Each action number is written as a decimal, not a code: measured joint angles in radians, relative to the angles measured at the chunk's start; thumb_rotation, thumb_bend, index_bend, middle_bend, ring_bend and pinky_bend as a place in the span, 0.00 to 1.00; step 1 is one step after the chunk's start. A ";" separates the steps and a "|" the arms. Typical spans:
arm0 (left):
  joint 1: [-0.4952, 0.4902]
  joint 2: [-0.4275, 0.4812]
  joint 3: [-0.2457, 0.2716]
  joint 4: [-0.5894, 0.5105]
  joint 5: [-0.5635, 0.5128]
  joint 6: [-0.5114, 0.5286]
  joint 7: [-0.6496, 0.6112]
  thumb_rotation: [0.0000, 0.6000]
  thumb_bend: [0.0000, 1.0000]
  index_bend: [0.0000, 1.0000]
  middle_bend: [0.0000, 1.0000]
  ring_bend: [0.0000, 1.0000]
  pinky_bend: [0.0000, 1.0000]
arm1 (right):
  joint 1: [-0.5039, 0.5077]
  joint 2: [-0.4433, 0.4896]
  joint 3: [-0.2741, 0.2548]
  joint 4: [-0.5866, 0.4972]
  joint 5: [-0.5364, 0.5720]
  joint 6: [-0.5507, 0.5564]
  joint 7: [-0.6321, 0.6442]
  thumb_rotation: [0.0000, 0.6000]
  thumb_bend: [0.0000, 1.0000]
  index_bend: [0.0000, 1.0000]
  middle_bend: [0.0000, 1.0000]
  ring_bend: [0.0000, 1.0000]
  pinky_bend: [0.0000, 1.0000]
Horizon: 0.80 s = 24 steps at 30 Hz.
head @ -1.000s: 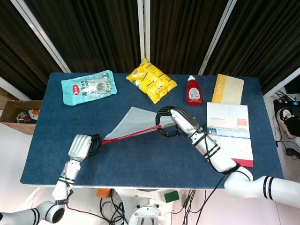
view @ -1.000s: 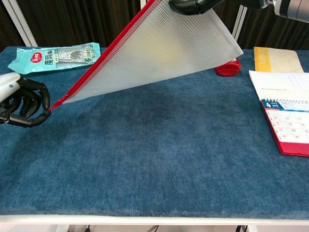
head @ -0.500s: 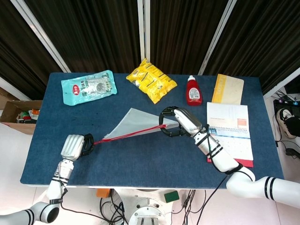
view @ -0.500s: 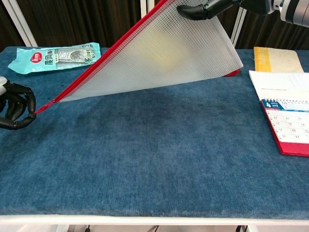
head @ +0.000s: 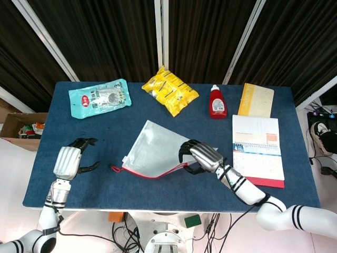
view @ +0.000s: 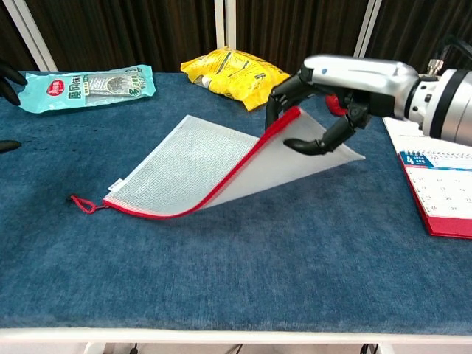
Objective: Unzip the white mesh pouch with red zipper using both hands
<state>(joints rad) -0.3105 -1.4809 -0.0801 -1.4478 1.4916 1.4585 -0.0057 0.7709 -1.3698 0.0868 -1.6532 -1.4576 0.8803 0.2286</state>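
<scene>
The white mesh pouch (head: 152,147) lies mostly flat on the blue table (head: 158,187), with its red zipper edge (view: 221,188) facing the front. The red pull cord (view: 82,203) trails loose on the cloth at the zipper's left end. My right hand (head: 197,157) has opened and is letting go of the pouch's right zipper corner, which is still off the table; in the chest view this hand (view: 324,96) has fingers over the red edge and the thumb beneath. My left hand (head: 71,159) is apart from the pouch at the left, fingers spread, holding nothing. Only its dark fingertips (view: 7,74) show in the chest view.
A teal snack packet (head: 100,98), a yellow snack bag (head: 169,90), a red sauce bottle (head: 217,102) and a yellow booklet (head: 256,99) line the back. A desk calendar (head: 258,147) lies right of my right hand. A cardboard box (head: 21,126) sits off the table's left side.
My left hand let go of the red pull and drew back left, now open. The taut, raised pouch dropped onto the table. My right hand came down and nearer with the corner.
</scene>
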 measured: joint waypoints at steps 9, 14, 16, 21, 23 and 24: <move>0.027 0.107 -0.003 -0.086 -0.021 -0.009 0.029 0.86 0.11 0.28 0.30 0.21 0.33 | 0.035 0.199 -0.098 -0.149 0.279 -0.214 -0.258 1.00 0.00 0.00 0.00 0.00 0.00; 0.052 0.155 -0.004 -0.101 -0.064 -0.017 0.044 1.00 0.11 0.28 0.30 0.20 0.32 | -0.006 0.279 -0.135 -0.227 0.317 -0.167 -0.303 1.00 0.00 0.00 0.00 0.00 0.00; 0.063 0.170 -0.005 -0.103 -0.080 -0.015 0.054 1.00 0.11 0.28 0.30 0.20 0.32 | -0.046 0.291 -0.139 -0.229 0.267 -0.100 -0.281 1.00 0.01 0.00 0.06 0.00 0.01; 0.095 0.215 0.000 -0.093 -0.098 -0.004 0.065 1.00 0.11 0.29 0.30 0.20 0.30 | -0.166 0.299 -0.138 -0.200 0.159 0.144 -0.239 1.00 0.22 0.04 0.19 0.03 0.11; 0.108 0.237 0.008 -0.090 -0.100 0.000 0.075 1.00 0.11 0.29 0.30 0.20 0.30 | -0.229 0.298 -0.136 -0.174 0.124 0.271 -0.237 1.00 0.25 0.05 0.20 0.04 0.12; 0.115 0.246 0.012 -0.091 -0.100 0.002 0.077 1.00 0.11 0.29 0.30 0.20 0.30 | -0.258 0.298 -0.136 -0.161 0.111 0.323 -0.236 1.00 0.25 0.05 0.20 0.03 0.13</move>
<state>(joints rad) -0.1957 -1.2347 -0.0685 -1.5391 1.3918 1.4608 0.0713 0.5126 -1.0720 -0.0489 -1.8145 -1.3468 1.2037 -0.0079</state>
